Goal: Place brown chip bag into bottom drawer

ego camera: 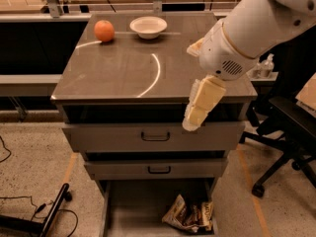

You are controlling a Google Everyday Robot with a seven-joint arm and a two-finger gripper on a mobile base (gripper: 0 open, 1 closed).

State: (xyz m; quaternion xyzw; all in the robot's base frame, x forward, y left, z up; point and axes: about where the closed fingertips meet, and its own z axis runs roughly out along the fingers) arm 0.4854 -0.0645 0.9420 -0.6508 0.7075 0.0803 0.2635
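Note:
The brown chip bag (189, 214) lies crumpled in the open bottom drawer (133, 211), toward its right side. The drawer is pulled out below the two grey-fronted drawers. My gripper (193, 118) hangs well above it, in front of the cabinet's top edge at the right, with its pale fingers pointing down. It holds nothing. The white arm reaches in from the upper right.
An orange (104, 30) and a white bowl (148, 26) sit at the back of the cabinet top (123, 68). An office chair (286, 132) stands to the right. A dark bar and cables (44, 216) lie on the floor at the left.

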